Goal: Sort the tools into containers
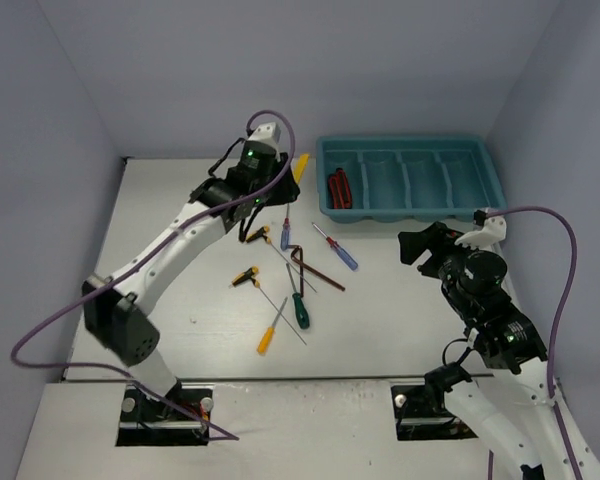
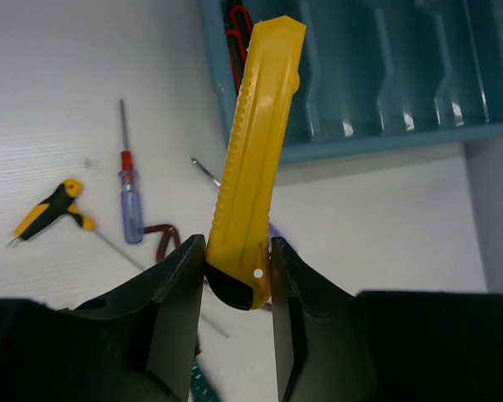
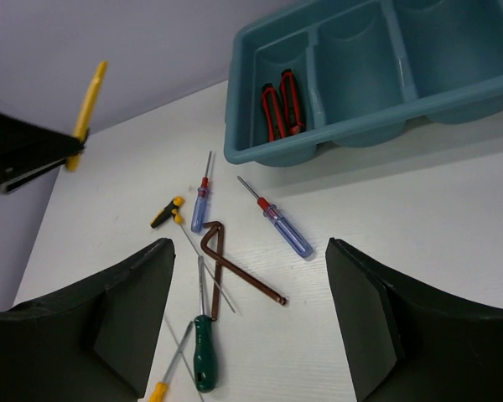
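Note:
My left gripper (image 1: 283,186) is shut on the dark end of a yellow utility knife (image 1: 300,167) and holds it in the air just left of the teal tray (image 1: 410,141). In the left wrist view the knife (image 2: 260,142) points up over the tray's leftmost compartment (image 2: 386,141), between my fingers (image 2: 180,285). Red-handled pliers (image 1: 339,188) lie in that compartment. My right gripper (image 1: 421,245) is open and empty, above the table right of the loose tools.
On the table lie two blue screwdrivers (image 1: 285,232) (image 1: 342,251), two brown hex keys (image 1: 311,266), a green screwdriver (image 1: 300,309), a yellow screwdriver (image 1: 269,334) and two yellow-black T-handles (image 1: 258,236) (image 1: 246,277). The tray's other three compartments hold nothing.

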Controlling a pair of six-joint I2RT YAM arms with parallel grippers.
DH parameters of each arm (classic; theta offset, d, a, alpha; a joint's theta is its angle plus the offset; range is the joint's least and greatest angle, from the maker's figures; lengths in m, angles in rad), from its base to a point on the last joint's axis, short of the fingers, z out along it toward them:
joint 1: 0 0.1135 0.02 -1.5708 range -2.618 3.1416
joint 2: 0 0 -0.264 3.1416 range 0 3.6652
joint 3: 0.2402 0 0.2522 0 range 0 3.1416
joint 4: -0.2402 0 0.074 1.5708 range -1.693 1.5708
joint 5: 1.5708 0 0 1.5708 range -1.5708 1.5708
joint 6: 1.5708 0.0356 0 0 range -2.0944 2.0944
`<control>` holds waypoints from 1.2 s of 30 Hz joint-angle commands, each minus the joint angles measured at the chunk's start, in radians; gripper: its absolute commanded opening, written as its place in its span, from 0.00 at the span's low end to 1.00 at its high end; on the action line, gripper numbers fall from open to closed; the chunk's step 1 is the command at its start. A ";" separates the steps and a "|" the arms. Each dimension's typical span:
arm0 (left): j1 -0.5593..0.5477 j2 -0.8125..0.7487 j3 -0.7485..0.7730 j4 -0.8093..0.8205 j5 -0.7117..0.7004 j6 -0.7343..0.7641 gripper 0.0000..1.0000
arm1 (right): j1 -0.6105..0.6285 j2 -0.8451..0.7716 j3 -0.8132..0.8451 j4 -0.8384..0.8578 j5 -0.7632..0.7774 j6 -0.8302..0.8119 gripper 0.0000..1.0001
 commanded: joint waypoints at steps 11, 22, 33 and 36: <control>-0.061 0.597 0.589 0.287 -0.053 -0.184 0.00 | 0.000 0.033 0.009 0.036 -0.055 0.045 0.70; -0.061 0.748 0.721 0.317 -0.146 -0.184 0.32 | 0.000 0.022 0.025 0.008 -0.095 -0.004 0.71; -0.061 0.590 0.685 0.296 -0.122 -0.027 0.73 | 0.000 0.083 0.057 0.000 -0.146 -0.065 0.71; -0.061 0.443 0.590 0.266 -0.101 0.073 0.74 | 0.001 0.125 0.079 -0.004 -0.191 -0.104 0.71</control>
